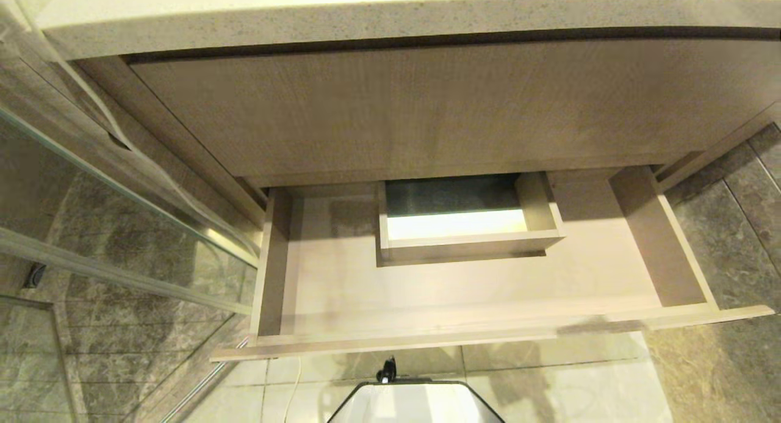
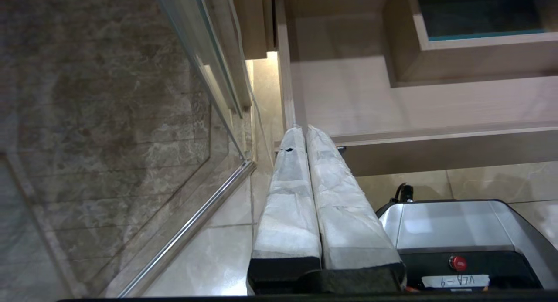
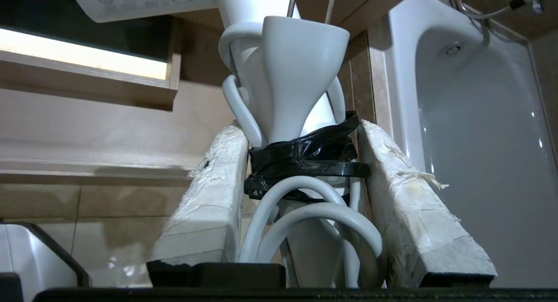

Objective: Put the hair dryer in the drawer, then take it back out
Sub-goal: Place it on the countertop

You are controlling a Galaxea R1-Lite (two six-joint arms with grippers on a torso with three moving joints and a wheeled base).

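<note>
Open drawer (image 1: 464, 301) beneath the vanity tabletop (image 1: 390, 23), seen from the head camera: its floor is bare around the boxed cut-out (image 1: 467, 227) at mid-back, and neither arm shows in this view. The hair dryer (image 3: 287, 71) is not in the drawer; I hold it in the right gripper (image 3: 301, 162), whose padded fingers (image 3: 209, 197) press on the black-taped handle with the bundled white cord (image 3: 305, 219) looped between them, the drawer edge lying beyond and the white bathtub (image 3: 471, 132) to one side. The left gripper (image 2: 305, 132) hangs parked beside the glass shower door (image 2: 130, 119), above the floor tiles, its fingers (image 2: 287, 206) pressed together on nothing, near the drawer's front corner. I cannot tell from these views whether the dryer is on its way in or has been lifted out; as things lie, the drawer stands open and the dryer is carried clear of it.
</note>
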